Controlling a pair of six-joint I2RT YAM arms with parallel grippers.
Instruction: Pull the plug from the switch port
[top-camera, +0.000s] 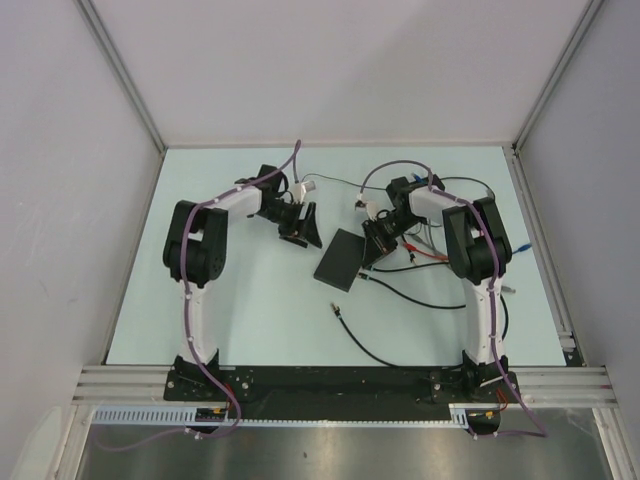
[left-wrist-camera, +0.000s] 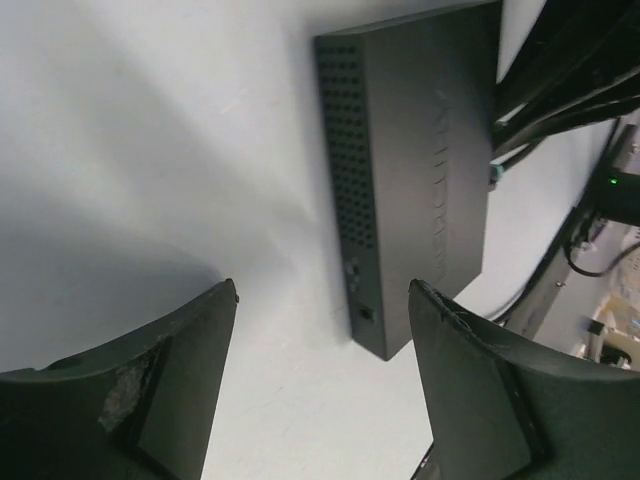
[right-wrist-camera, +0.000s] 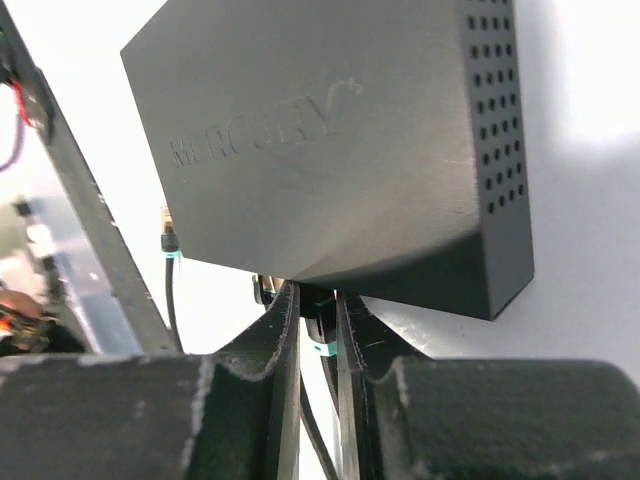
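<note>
Right end effector (right-wrist-camera: 316, 320) nearest, fingers pinched almost shut on plug (right-wrist-camera: 322, 346), teal-banded, at near long edge of black switch (right-wrist-camera: 330, 150). Switch port hidden under that edge, can't tell if plug is seated. Plug looks small and rigid, maybe latched. Cable behind it is limp, so grip the hard body and pull straight out. Switch looks light, may slide on surface (top-camera: 260, 320). Farther off, left end effector (left-wrist-camera: 323, 290) wide open, empty, facing switch's vented side, not touching.
</note>
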